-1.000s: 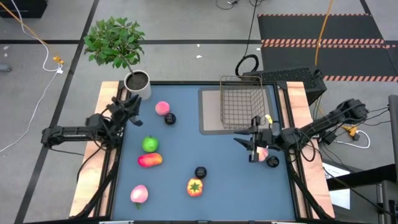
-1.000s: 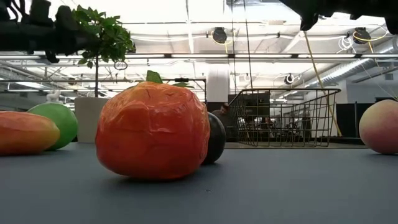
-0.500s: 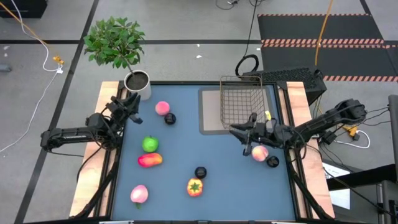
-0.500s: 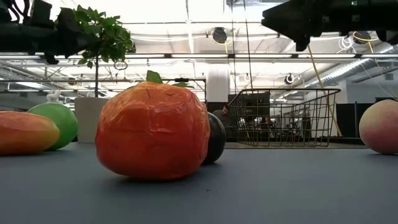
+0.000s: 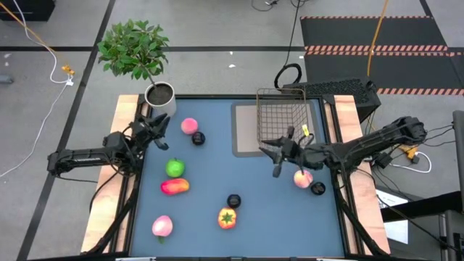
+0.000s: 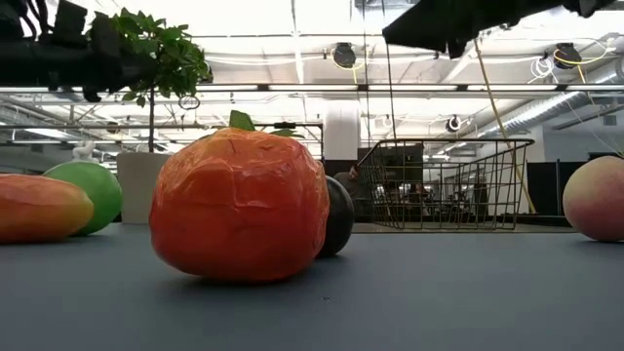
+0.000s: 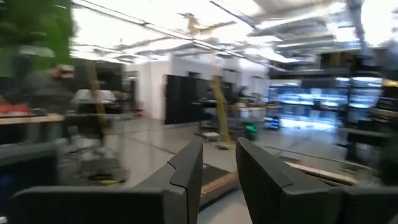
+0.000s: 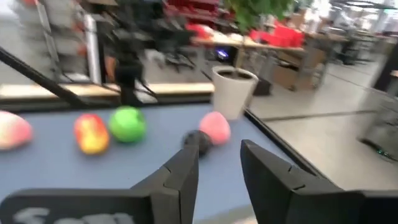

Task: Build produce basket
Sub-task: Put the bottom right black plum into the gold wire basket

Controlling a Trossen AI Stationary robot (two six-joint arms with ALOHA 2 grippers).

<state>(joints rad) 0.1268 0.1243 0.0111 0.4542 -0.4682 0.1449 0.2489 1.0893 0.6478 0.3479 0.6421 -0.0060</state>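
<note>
Upright square basket (image 5: 281,119), mouth up; both end effectors (image 5: 278,154) (image 5: 154,130) empty, fingers slightly apart.

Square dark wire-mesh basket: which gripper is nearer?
Right. The right gripper hangs just off the square dark wire-mesh basket at its near edge; the left gripper is across the table by the white pot.

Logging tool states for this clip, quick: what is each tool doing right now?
Left tool: open a narrow gap, empty, raised at the table's left edge.
Right tool: open a narrow gap, empty, above the table beside the basket.
</note>
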